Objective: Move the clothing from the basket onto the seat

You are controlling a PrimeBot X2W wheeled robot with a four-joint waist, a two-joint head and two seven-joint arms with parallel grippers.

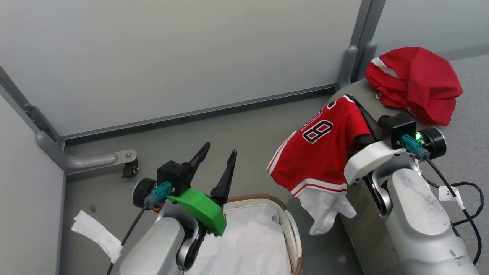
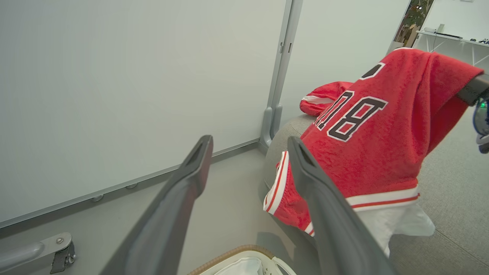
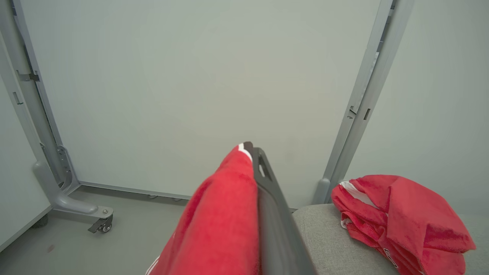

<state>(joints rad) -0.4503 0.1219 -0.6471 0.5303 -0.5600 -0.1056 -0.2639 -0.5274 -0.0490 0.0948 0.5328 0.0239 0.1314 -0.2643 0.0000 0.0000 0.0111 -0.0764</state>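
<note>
Presently, the transfer is judged to be near its end. One crumpled red garment (image 1: 416, 82) with white trim lies on the grey sofa (image 1: 471, 114) at its far end, close to the partition wall, and counts as delivered. A red jersey (image 1: 321, 152) with dark white-edged numerals is carried by the right gripper (image 1: 355, 103), whose long fingers stand together with the cloth pinched between them. The jersey drapes over that gripper above the sofa's rounded left edge. Its striped hem and white underlayer hang down past the edge toward the floor, so this piece is over the seat's margin but not yet released. Whether any of it rests on the cushion cannot be told. The left gripper (image 1: 221, 149) is poised above the basket (image 1: 282, 208), at the near left beside the sofa, with its fingers apart and nothing between them. The basket's visible interior shows the white liner (image 1: 248, 236) and no red cloth, though the left arm hides part of it. What is left, by this reading, is to carry the jersey further right onto the seat, part the right gripper's fingers, and confirm that no clothing lies in the basket's covered portion. The chief risk is the jersey sliding off the rounded edge if let go where it now hangs.
</note>
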